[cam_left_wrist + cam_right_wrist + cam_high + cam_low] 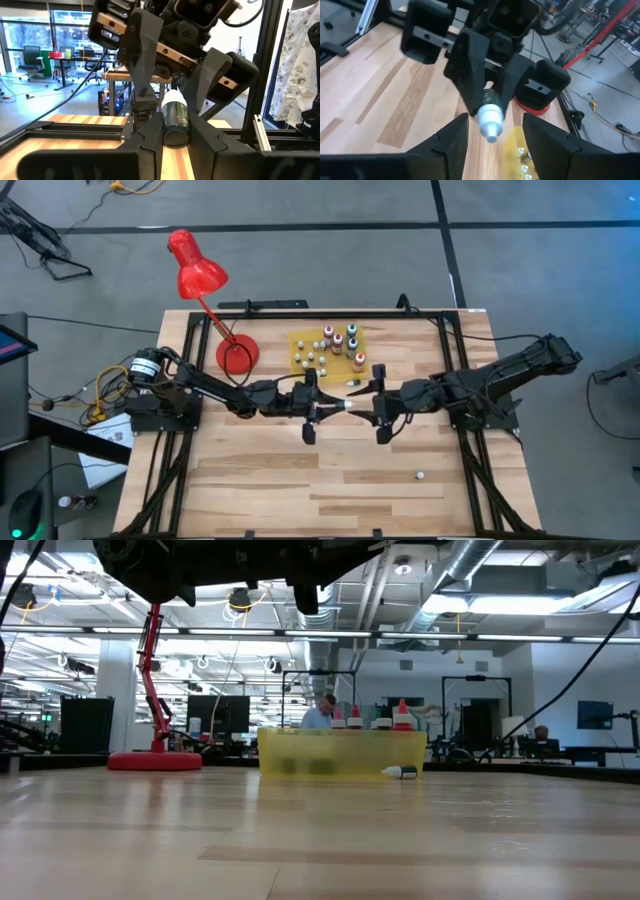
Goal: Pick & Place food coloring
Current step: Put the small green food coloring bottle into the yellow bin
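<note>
A dark green food coloring bottle (175, 120) with a pale cap (489, 119) hangs in mid-air over the table's middle. My left gripper (175, 136) is shut on it. My right gripper (492, 132) faces it from the table's right, open, its fingers on either side of the cap without touching. In the high view the two grippers, left (318, 402) and right (368, 402), meet tip to tip. Several more food coloring bottles (340, 340) stand on a yellow mat (305, 350) at the far middle. One bottle (355, 383) lies on its side beside the mat. My left gripper pinches the bottle's dark body (170, 131) between its two fingers. The fingers come in about level from the table's left and lie along the bottle. The bottle is lifted clear of the table, lying roughly level, its cap end pointing at my right gripper.
A red desk lamp (195, 272) stands on its round base (237, 355) left of the mat. A small pale thing (420, 476) lies alone on the wood toward the near right. Black frame rails (470, 470) run along the table's sides. Bare wood lies near the front edge.
</note>
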`<state>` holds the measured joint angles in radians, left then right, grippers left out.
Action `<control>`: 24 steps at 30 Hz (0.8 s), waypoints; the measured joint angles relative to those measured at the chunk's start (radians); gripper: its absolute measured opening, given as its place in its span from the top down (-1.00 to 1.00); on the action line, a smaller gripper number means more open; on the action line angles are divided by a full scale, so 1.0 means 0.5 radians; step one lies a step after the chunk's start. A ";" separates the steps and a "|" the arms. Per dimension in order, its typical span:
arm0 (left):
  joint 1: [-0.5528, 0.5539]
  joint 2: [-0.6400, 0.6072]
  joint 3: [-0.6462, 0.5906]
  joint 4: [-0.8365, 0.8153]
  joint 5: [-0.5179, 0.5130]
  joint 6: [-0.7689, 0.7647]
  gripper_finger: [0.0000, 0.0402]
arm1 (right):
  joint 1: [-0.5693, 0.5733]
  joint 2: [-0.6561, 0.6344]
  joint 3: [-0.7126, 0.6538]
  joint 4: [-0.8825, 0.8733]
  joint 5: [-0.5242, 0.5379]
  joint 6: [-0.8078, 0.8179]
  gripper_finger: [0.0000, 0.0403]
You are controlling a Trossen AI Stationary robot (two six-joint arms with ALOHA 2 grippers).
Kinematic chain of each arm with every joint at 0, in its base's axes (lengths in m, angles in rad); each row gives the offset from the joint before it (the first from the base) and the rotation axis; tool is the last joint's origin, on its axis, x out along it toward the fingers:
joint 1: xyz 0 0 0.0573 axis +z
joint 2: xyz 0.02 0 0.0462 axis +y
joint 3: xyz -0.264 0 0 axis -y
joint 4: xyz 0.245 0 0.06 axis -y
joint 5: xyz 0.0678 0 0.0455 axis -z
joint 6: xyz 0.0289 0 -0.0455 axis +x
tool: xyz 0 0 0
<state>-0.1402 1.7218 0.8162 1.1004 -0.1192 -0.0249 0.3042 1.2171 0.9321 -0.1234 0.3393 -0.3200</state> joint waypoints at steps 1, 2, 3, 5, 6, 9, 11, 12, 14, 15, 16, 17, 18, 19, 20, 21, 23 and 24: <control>0.000 0.000 0.000 0.002 0.000 0.003 0.73 | -0.008 0.000 0.000 0.008 0.000 0.014 0.13; 0.000 0.000 0.000 0.002 0.000 0.003 0.73 | -0.016 0.000 0.000 0.011 0.000 0.025 0.14; 0.000 0.000 0.000 0.001 0.000 0.004 0.73 | -0.025 0.000 0.000 0.010 0.000 0.030 0.16; 0.000 0.000 0.000 0.002 -0.003 0.008 0.73 | -0.039 0.000 0.000 0.009 -0.001 0.043 0.19; 0.001 0.000 0.000 0.003 -0.004 0.011 0.73 | -0.044 0.000 0.000 0.009 -0.002 0.050 0.22; 0.000 0.000 0.000 0.002 -0.011 0.018 0.73 | -0.050 0.000 -0.001 0.008 -0.008 0.051 0.30; 0.001 0.000 0.000 0.003 -0.012 0.020 0.73 | -0.050 0.000 -0.001 0.008 -0.009 0.051 0.37; 0.001 0.000 0.000 0.004 -0.012 0.022 0.73 | -0.050 0.000 -0.001 0.008 -0.011 0.051 0.41; 0.001 0.000 0.000 0.018 -0.014 0.044 0.72 | -0.050 0.000 -0.001 0.008 -0.014 0.051 0.48; 0.001 0.000 0.000 0.021 -0.014 0.051 0.73 | -0.050 0.000 -0.001 0.009 -0.016 0.052 0.52; 0.002 0.000 0.000 0.021 -0.014 0.056 0.72 | -0.050 0.000 -0.001 0.009 -0.016 0.055 0.57; 0.002 0.000 0.000 0.021 -0.015 0.057 0.72 | -0.050 0.000 -0.001 0.008 -0.016 0.065 0.61; 0.002 0.000 0.000 0.021 -0.019 0.057 0.72 | -0.050 0.000 -0.001 0.007 -0.015 0.071 0.65; 0.002 0.000 0.000 0.022 -0.024 0.057 0.72 | -0.050 0.000 -0.001 0.006 -0.015 0.071 0.69; 0.002 0.000 0.000 0.021 -0.030 0.058 0.72 | -0.049 0.000 -0.001 0.004 -0.015 0.070 0.73; 0.002 0.000 0.000 0.021 -0.035 0.058 0.72 | -0.046 0.000 -0.001 0.003 -0.012 0.070 0.76; 0.002 0.000 0.000 0.021 -0.036 0.060 0.72 | -0.039 0.000 -0.001 0.002 -0.002 0.070 0.82; 0.002 0.000 0.000 0.022 -0.036 0.060 0.72 | -0.034 0.000 -0.001 0.003 0.001 0.071 0.82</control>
<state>-0.1394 1.7218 0.8162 1.1114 -0.1371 0.0051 0.2873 1.2171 0.9318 -0.1220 0.3397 -0.2846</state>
